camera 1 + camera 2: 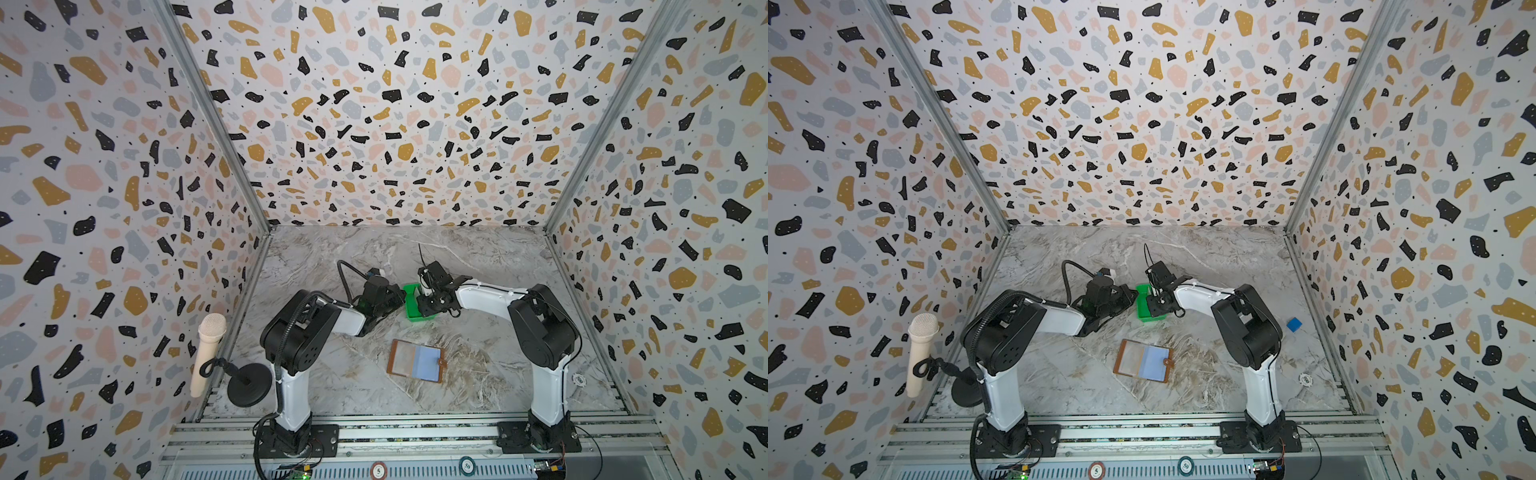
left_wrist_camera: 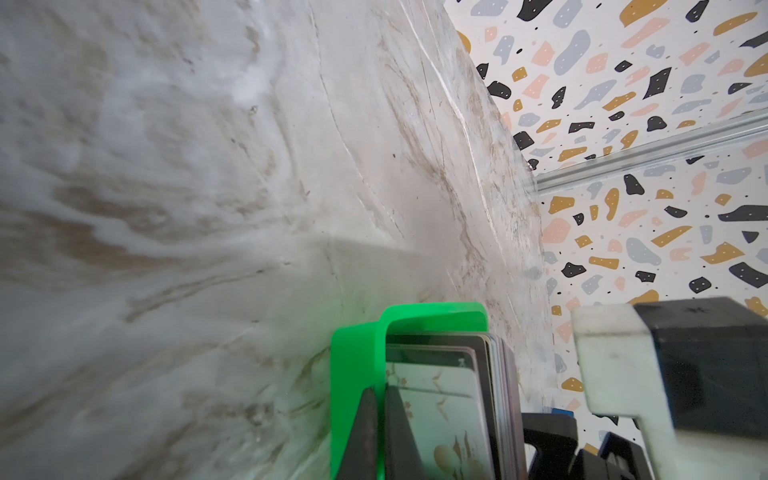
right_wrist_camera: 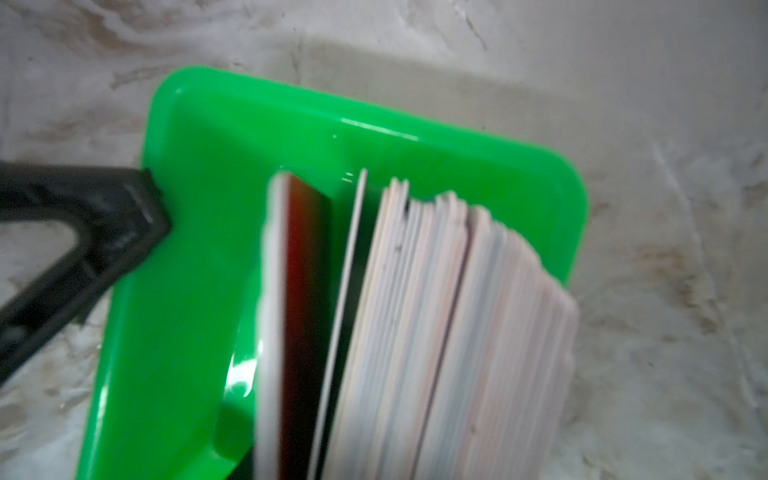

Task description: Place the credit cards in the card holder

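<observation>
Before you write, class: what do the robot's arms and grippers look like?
Both the left arm and right arm have white shells between bulky black joint housings, on black base plates. A thick ribbed black cable runs along the left arm; thin black wires follow the right. The left gripper and right gripper are mainly black, angular.

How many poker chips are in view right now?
3. A white chip lies on the table near its right edge; a red-rimmed chip and a green-rimmed chip sit on the front rail. More may be hidden.
</observation>
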### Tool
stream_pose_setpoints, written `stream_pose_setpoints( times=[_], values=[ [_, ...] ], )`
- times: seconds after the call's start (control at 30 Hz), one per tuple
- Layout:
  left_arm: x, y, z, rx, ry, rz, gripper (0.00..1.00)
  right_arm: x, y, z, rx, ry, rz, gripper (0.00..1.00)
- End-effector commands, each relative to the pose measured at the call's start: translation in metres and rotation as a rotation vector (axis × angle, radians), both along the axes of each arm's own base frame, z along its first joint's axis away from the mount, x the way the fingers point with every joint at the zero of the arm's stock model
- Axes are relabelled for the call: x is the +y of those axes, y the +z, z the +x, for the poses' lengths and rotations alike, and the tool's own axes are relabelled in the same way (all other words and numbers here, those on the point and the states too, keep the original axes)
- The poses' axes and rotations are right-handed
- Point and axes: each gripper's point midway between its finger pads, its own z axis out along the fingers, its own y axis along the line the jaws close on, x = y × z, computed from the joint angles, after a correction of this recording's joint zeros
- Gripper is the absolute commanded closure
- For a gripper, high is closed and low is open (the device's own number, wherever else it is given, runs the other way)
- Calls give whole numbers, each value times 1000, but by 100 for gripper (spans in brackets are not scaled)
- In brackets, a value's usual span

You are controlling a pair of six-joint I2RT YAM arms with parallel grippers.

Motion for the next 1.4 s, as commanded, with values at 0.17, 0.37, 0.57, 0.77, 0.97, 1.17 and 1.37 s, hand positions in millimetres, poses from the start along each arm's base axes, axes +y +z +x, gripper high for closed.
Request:
stream_pose_setpoints(
  times=[0.17, 0.37, 0.57, 0.77, 0.97, 1.17, 1.37],
  values=[
    [-8, 13, -5, 25, 20, 7, 100, 7, 9, 4, -8, 5, -1, 30],
    [5, 33, -4, 25, 90, 50, 100, 4, 21, 13, -41, 1, -12, 20],
    [5, 55, 0, 3, 110, 69, 100, 2, 15, 19, -27, 14, -48, 19],
    [9, 63, 2, -8, 120, 112, 100, -11, 19, 24, -53, -12, -99, 19],
    [11, 61, 1, -5, 120, 130, 100, -17, 37, 26, -89, -24, -103, 19],
    [11, 57, 1, 8, 119, 150, 100, -17, 50, 26, -120, -17, -115, 19],
    [8, 60, 1, 6, 112, 156, 100, -12, 49, 26, -133, -1, -152, 19]
  ],
)
